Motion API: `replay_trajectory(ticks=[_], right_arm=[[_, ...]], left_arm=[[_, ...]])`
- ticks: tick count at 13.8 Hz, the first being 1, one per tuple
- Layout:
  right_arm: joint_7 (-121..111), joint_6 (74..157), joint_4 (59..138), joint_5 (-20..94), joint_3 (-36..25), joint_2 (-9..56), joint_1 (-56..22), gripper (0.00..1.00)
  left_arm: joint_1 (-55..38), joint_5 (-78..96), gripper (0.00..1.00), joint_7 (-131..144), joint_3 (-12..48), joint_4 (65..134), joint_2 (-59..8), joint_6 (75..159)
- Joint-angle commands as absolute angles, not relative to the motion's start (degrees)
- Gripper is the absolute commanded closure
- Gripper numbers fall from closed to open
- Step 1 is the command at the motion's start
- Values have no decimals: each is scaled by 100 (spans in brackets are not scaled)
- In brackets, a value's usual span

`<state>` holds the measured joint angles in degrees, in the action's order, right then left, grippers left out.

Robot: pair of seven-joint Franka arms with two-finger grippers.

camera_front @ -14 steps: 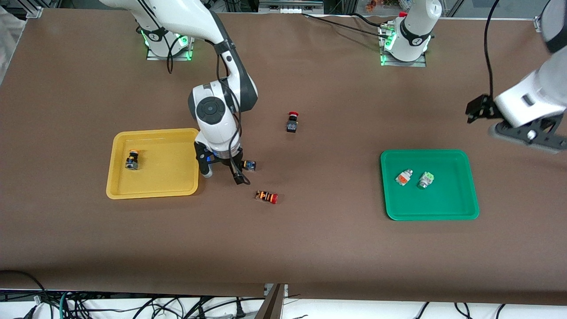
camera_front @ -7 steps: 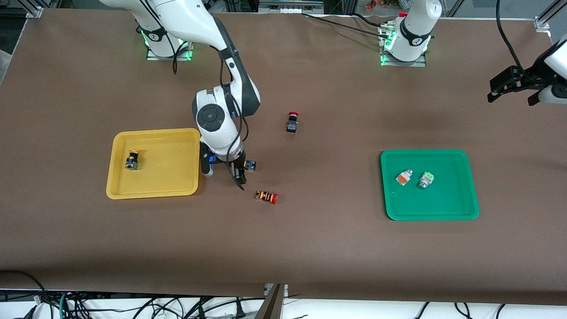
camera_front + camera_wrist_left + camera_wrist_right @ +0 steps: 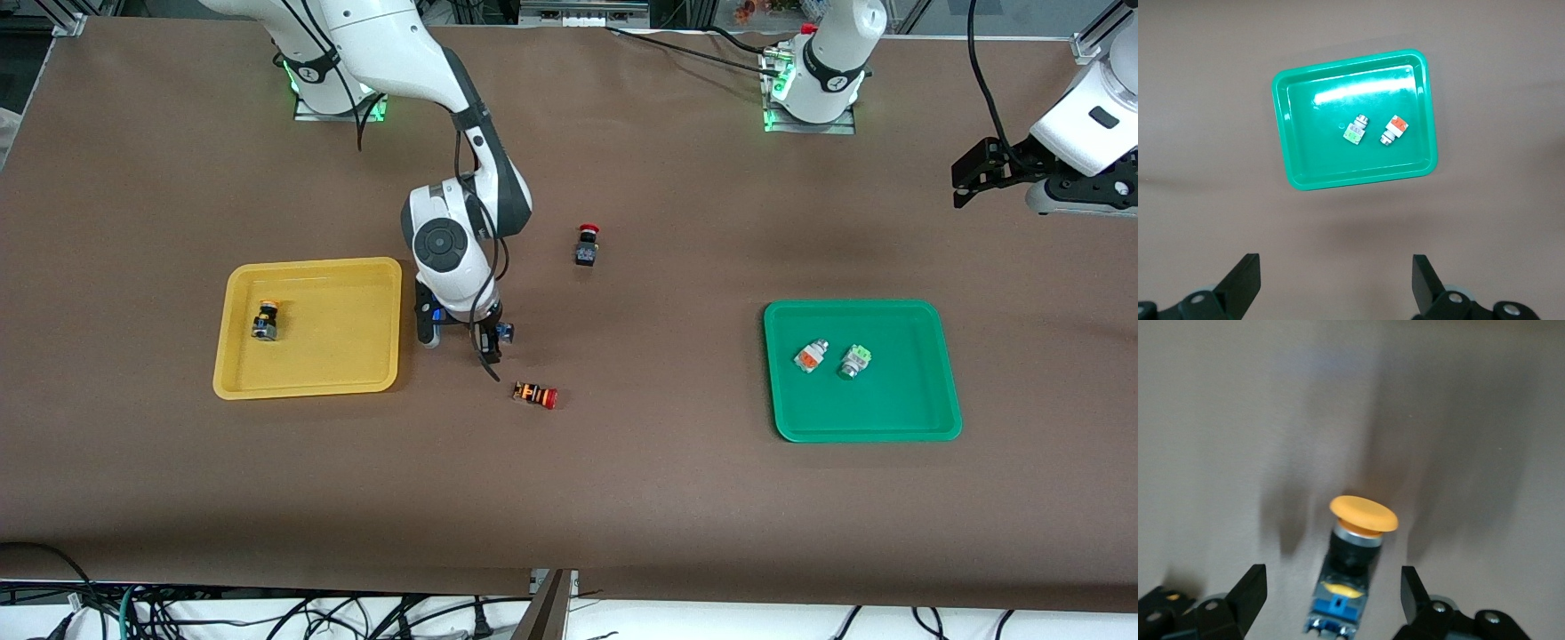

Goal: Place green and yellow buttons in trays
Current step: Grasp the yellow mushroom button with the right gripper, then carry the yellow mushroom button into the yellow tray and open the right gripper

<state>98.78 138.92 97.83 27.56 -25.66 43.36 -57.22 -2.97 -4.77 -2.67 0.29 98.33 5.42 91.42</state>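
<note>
The right gripper (image 3: 1333,590), jaws apart, straddled the yellow-capped button (image 3: 1351,555) lying on the table beside the yellow tray (image 3: 307,388), its long axis running cap-first toward twelve o'clock between the fingers, ungripped.

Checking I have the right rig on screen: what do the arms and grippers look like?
Both arms are glossy white with dark grey joint bands and green lights at the bases. Black cables trail along them. The right gripper and left gripper are black, with flat black jaws.
</note>
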Motion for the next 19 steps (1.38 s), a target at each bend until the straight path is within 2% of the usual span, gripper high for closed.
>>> replay_trajectory(ticks=[1,2,3,4,7,8,11,16,19], right_arm=[[9940,13930,9800,2874,-2558,4456,-5748,11],[9923,13965,9800,2874,-2558,4526,-5748,15],[9853,14018,9791,2874,-2558,4579,-5757,28],[9783,14062,9791,2865,-2549,4588,-5757,42],[8986,14036,9765,2865,-2549,4553,-5739,96],[8826,14019,9756,2865,-2558,4518,-5739,100],[8527,13678,9695,2874,-2627,4246,-5713,100],[5755,11614,9764,2874,-3452,3394,-5607,100],[3795,11101,10062,2874,-4032,2981,-5616,100]], left_arm=[[-281,-571,0,16,44,9791,536,9035],[-281,-554,0,200,35,9791,536,9035],[-281,-502,0,472,35,9791,536,9026],[-281,-457,0,570,35,9791,536,9026],[-281,-448,0,554,35,9791,536,9026],[-290,-448,0,545,35,9782,527,9026],[-290,-413,0,527,44,9782,536,9026],[-299,-404,0,545,44,9721,510,8948],[-299,-369,0,545,44,9589,413,8851]])
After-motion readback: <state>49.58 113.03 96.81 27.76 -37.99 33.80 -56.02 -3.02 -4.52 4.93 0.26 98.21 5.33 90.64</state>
